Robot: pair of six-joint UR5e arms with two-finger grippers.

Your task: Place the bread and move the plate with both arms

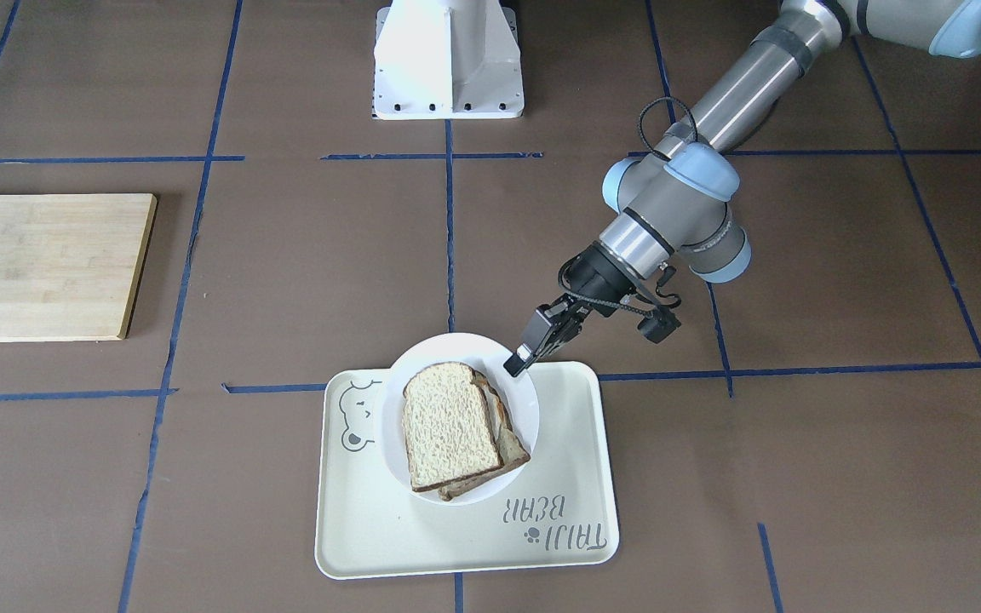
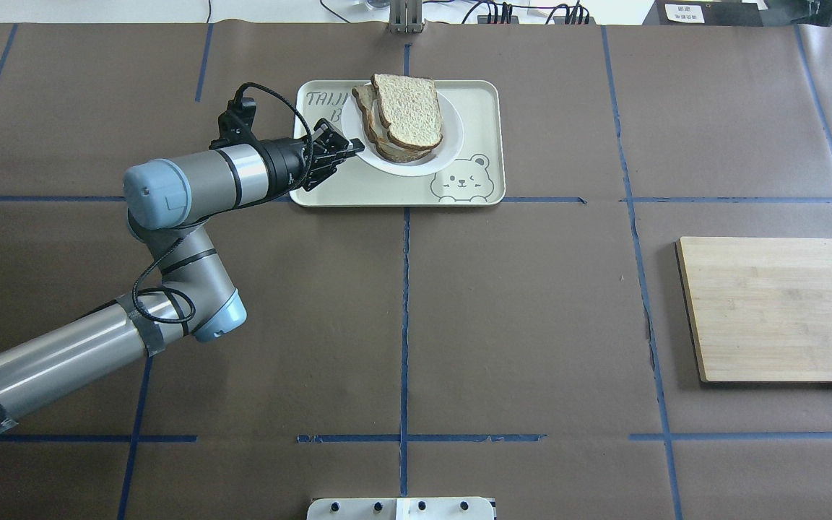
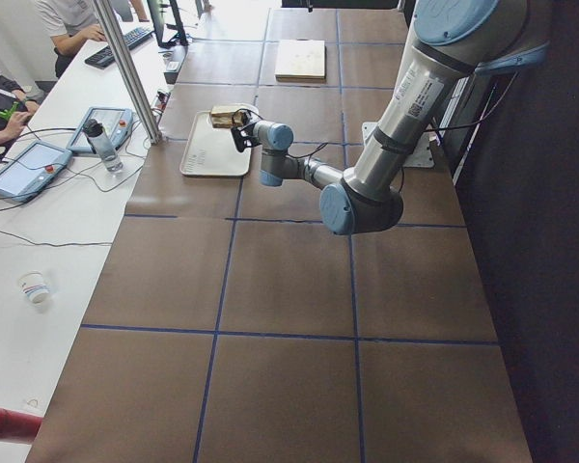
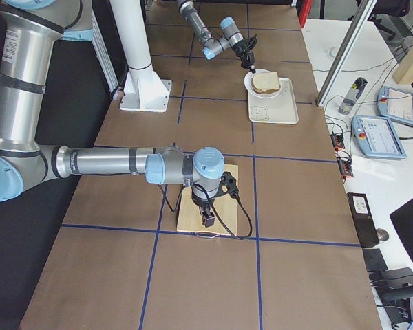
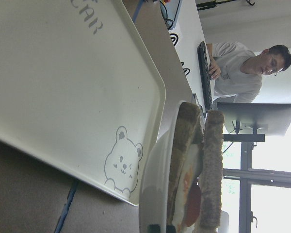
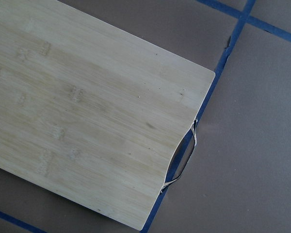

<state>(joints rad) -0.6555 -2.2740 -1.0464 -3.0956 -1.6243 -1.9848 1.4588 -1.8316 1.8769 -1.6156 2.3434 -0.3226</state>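
Observation:
The plain bread [image 1: 448, 421] lies on top of a second slice with fried egg, both on the small white plate [image 1: 518, 400]. The plate is held in the air above the bear tray [image 1: 456, 545], and its edge overhangs the tray's rim. My left gripper [image 1: 514, 364] is shut on the plate's rim on my left side; it also shows in the overhead view [image 2: 349, 150]. The left wrist view shows the plate [image 5: 155, 184] edge-on, with the bread [image 5: 211, 170] over the egg. My right gripper [image 4: 206, 218] hangs over the wooden board; I cannot tell whether it is open or shut.
A wooden cutting board [image 2: 777, 310] with a metal handle [image 6: 182, 160] lies on my right side. The white robot base [image 1: 448, 60] stands at the table's near edge. An operator [image 5: 237, 73] sits at a desk beyond the tray, with a bottle [image 4: 351, 93] and tablets.

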